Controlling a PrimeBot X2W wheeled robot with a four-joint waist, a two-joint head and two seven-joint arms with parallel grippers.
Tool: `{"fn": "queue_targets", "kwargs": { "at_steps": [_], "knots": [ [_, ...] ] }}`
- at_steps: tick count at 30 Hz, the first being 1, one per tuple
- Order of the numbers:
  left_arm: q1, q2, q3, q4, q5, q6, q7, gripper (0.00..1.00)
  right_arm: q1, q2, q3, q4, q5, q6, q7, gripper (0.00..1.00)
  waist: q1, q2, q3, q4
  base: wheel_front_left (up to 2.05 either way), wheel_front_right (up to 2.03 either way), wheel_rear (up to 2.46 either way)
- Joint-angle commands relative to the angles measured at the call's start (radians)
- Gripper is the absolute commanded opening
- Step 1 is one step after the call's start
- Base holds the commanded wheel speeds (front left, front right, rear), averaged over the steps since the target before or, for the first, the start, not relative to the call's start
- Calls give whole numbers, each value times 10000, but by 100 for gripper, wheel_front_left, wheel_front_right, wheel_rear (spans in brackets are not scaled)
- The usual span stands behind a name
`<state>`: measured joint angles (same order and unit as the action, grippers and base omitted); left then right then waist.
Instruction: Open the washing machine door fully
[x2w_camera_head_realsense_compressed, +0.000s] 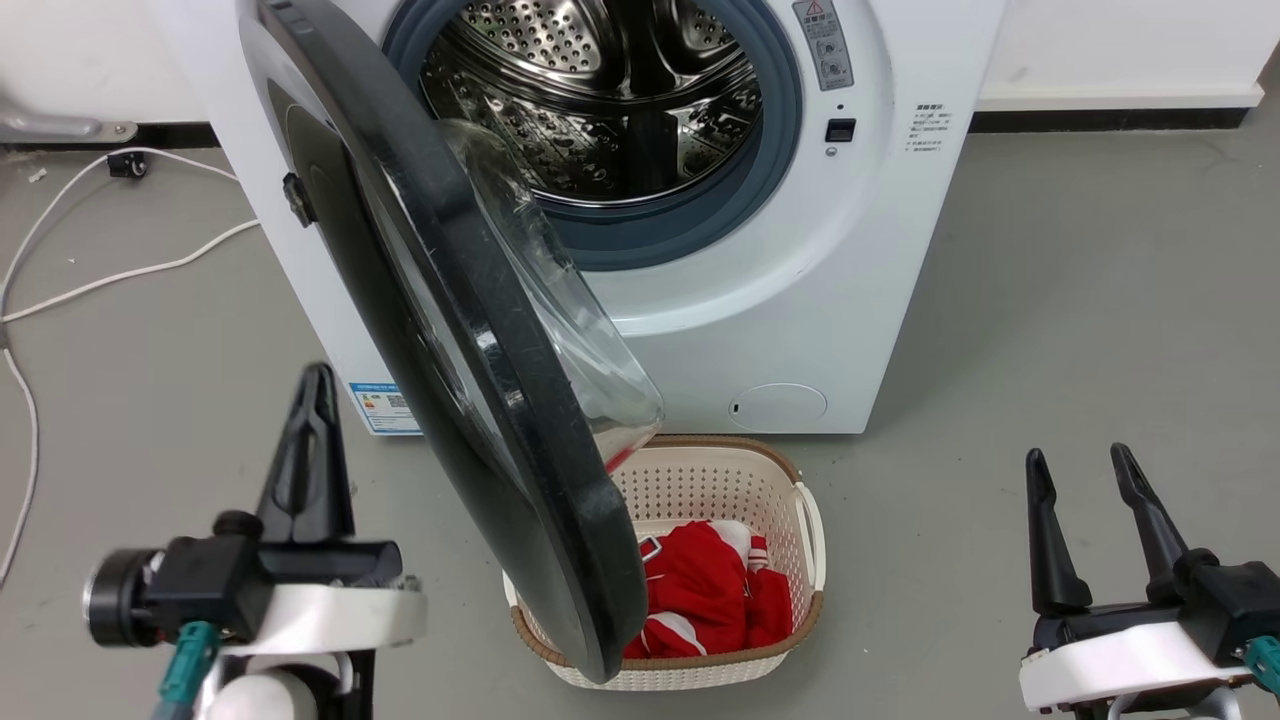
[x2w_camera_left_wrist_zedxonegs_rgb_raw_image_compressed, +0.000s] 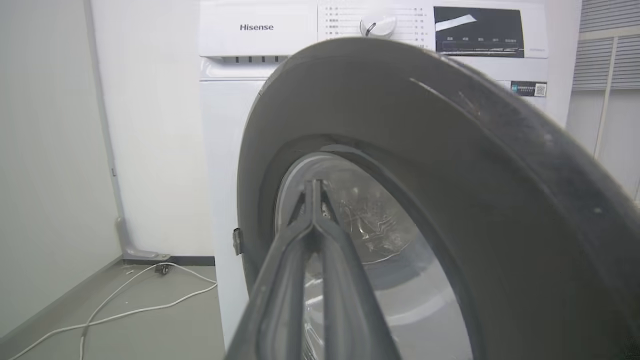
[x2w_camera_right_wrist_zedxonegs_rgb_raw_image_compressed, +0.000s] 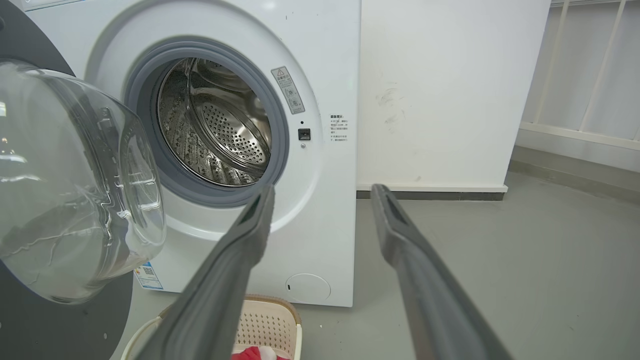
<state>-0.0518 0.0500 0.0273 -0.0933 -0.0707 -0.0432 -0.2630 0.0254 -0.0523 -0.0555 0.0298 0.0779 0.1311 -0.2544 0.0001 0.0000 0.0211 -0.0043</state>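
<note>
The washing machine door (x2w_camera_head_realsense_compressed: 480, 350) stands about half swung out on its left hinge, over the laundry basket (x2w_camera_head_realsense_compressed: 812, 520). The left end effector (x2w_camera_head_realsense_compressed: 318, 400), fingers pressed together and holding nothing, faces the door's outer side. The right end effector (x2w_camera_head_realsense_compressed: 1078, 455) is spread and empty, probably free to push from inside.

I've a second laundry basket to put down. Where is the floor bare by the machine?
Widest bare grey floor lies right of the white washing machine, ahead of the right gripper. A smaller patch lies left, bordered by the white cable. Crowded: below the black-rimmed round glass door, where the cream perforated basket of red clothes stands.
</note>
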Motion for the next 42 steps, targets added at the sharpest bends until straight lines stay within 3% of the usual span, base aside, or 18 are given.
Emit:
{"fn": "queue_targets", "kwargs": {
  "at_steps": [1,11,19,24,32,42],
  "knots": [
    [-225,5,32,-385,61,50,-26,0,-96,38,-5,9,18,-7,-39,100,-1,0,15,20,0,0,0],
    [-1044,3,-202,-3980,355,80,-25,0,-237,36,22,104,95,-7,-54,100,-1,0,115,4,0,0,0],
    [-1112,3,-1581,-5401,282,-59,-21,0,-253,37,19,240,153,-7,-67,100,-1,0,137,-44,0,0,0],
    [-744,8,-2866,-4947,125,-200,-20,0,-247,37,66,332,200,-7,-62,100,-1,0,98,-49,0,0,0],
    [365,12,-4935,-2972,-268,-606,-24,0,-233,35,115,427,225,-7,-34,100,-1,0,54,-62,0,0,0],
    [1275,155,-5283,-644,-344,-328,229,0,-183,35,166,558,388,-7,-1,100,-1,0,86,-35,0,0,0]
  ]
}}
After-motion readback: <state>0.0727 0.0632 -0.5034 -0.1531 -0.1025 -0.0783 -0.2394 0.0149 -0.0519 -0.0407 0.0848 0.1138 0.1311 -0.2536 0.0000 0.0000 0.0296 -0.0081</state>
